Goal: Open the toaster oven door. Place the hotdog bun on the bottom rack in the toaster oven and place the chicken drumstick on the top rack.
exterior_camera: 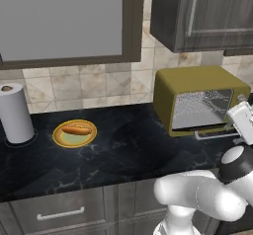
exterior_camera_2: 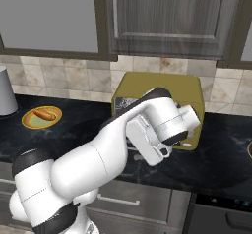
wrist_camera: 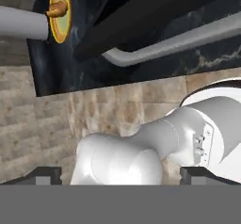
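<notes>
The toaster oven [exterior_camera: 200,98] stands at the right of the black counter [exterior_camera: 128,150], against the tiled wall. Its door [wrist_camera: 155,18] is closed and upright, with a grey mesh pattern in its glass window; the white bar handle [wrist_camera: 179,42] lies along the front edge. The gripper [wrist_camera: 120,173] is just in front of the door, jaws spread wide and empty.

The hotdog bun [exterior_camera: 76,129] lies on a yellow plate [exterior_camera: 66,139] well left of the oven, near the paper towel roll [exterior_camera: 15,113]. Judged soft and light: grasp across the middle, with gentle closing force. The drumstick cannot be made out.

No brand, label or legible writing is visible
</notes>
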Controlling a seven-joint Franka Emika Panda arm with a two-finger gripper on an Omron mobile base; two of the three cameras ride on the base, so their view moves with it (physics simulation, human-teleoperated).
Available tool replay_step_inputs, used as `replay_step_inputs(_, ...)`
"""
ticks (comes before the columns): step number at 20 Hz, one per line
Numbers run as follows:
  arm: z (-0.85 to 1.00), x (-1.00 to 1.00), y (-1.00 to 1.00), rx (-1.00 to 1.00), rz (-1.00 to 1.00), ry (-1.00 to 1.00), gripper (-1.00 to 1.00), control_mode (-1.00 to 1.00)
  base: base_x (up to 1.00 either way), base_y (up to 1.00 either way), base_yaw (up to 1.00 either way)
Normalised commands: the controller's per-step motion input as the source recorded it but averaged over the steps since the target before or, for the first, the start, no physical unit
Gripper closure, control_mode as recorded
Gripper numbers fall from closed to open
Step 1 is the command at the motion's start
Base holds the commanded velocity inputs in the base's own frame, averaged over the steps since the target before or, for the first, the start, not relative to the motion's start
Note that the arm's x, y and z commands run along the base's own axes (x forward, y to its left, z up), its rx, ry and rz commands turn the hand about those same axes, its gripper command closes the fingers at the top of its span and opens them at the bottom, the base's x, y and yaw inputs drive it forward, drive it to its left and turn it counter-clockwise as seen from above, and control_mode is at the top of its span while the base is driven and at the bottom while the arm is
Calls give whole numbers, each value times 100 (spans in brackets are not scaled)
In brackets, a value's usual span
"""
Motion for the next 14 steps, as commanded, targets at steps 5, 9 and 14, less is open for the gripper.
replay_step_inputs(5, 38, -6, 0, -7, 22, -38, -100, -100, 0, 0, 0)
replay_step_inputs(9, 23, 0, 0, -19, 35, -47, -100, -100, 0, 0, 0)
replay_step_inputs(14, 2, 1, 9, -21, 32, -60, -100, -100, 0, 0, 0)
